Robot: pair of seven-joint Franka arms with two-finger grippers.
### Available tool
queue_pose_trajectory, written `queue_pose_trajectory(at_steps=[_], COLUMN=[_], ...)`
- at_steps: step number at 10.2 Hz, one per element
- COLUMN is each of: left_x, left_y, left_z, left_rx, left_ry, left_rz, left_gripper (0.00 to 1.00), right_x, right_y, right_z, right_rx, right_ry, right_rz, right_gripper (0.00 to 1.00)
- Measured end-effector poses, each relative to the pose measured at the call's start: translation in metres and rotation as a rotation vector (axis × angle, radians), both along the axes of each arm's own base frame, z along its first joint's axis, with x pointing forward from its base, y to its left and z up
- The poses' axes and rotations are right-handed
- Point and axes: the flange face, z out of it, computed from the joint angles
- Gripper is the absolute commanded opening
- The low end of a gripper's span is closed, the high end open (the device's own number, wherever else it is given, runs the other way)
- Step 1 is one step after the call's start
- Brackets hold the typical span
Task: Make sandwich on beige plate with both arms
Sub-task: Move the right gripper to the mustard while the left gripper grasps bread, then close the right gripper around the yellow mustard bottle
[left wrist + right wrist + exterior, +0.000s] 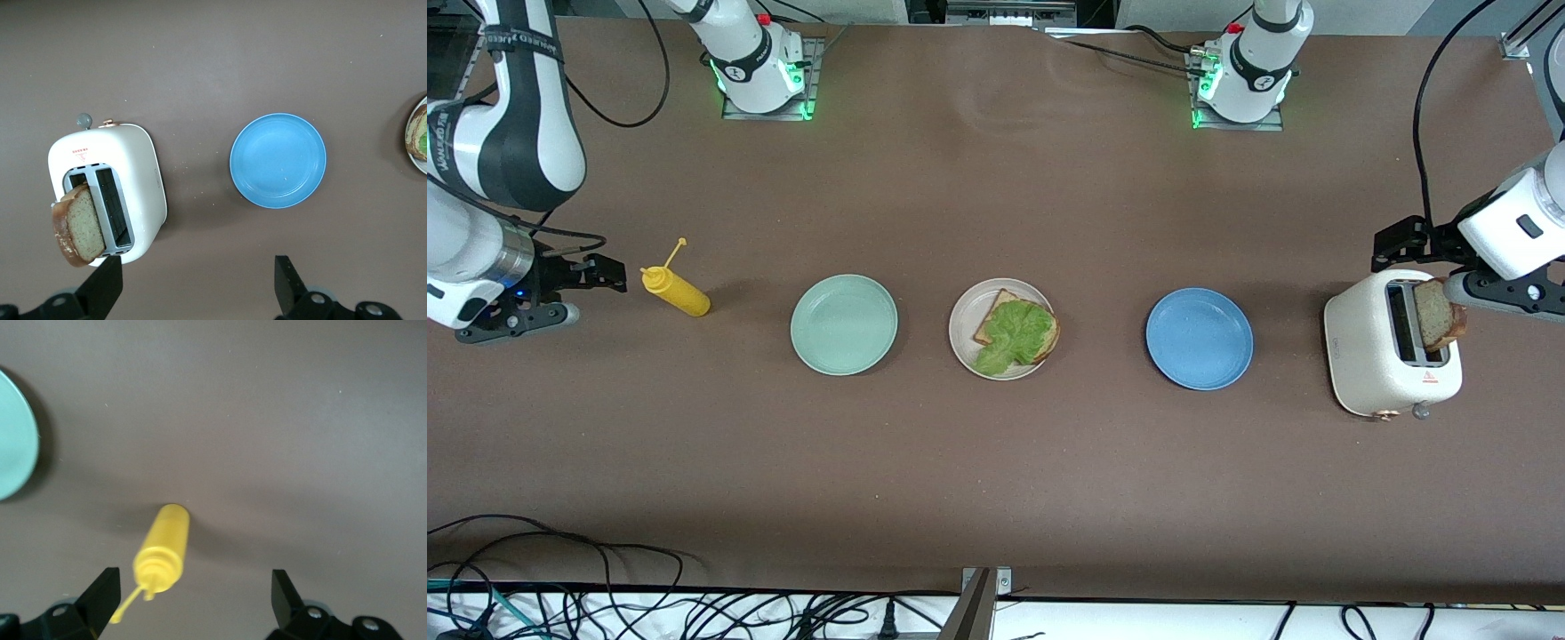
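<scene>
Front view: we see the brown table (996,462) with three plates in a row across its middle. At the left arm's end stands a white toaster (1378,356), the largest thing on the table, with a brown bread slice (1440,313) sticking up out of one slot. Next along sits the blue plate (1199,339), then the beige plate (965,342) in the middle, then the mint-green plate (843,324). A yellow squeeze bottle (678,292) stands near the right arm's end, just beside the mint-green plate.

On the beige plate lies one bread slice (1049,336) with a ruffled green lettuce leaf (1014,333) on top; we see no second slice on it. Nothing stands between the plates.

The left gripper (1432,244) hangs over the toaster's edge, its fingers (290,277) spread wide and holding nothing, the toaster and blue plate below it in the left wrist view. The right gripper (596,280) hangs over the table beside the bottle, fingers (283,590) likewise spread wide and empty.
</scene>
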Motion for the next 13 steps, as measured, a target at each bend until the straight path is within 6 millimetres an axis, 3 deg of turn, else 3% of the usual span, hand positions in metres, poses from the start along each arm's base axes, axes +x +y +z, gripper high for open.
queue_pose_trajectory(at_steps=[4,7,10,13], left_x=[0.0,0.002,0.007,0.011], left_y=[-0.005,0.001,0.03,0.059], left_z=[-0.002,-0.007,-0.018,-0.021], left_rx=[0.0,0.001,0.001,0.0], left_ry=[0.003,0.013,0.023,0.002], left_rz=[-0.004,0.019,0.072,0.119], left_gripper=[1.0,1.0,1.0,1.0], right_x=[-0.024,-0.038,-0.051,-0.076], right_y=[-0.062,-0.096,-0.122,-0.131], right_z=[-0.026,-0.061,-0.101,-0.131], right_rx=[0.244,0.397,0.452,0.546], right_ry=[-0.068,-0.187,-0.213,-0.223], right_rz=[0.367,0.688,0.831,0.898], right_gripper=[1.0,1.0,1.0,1.0])
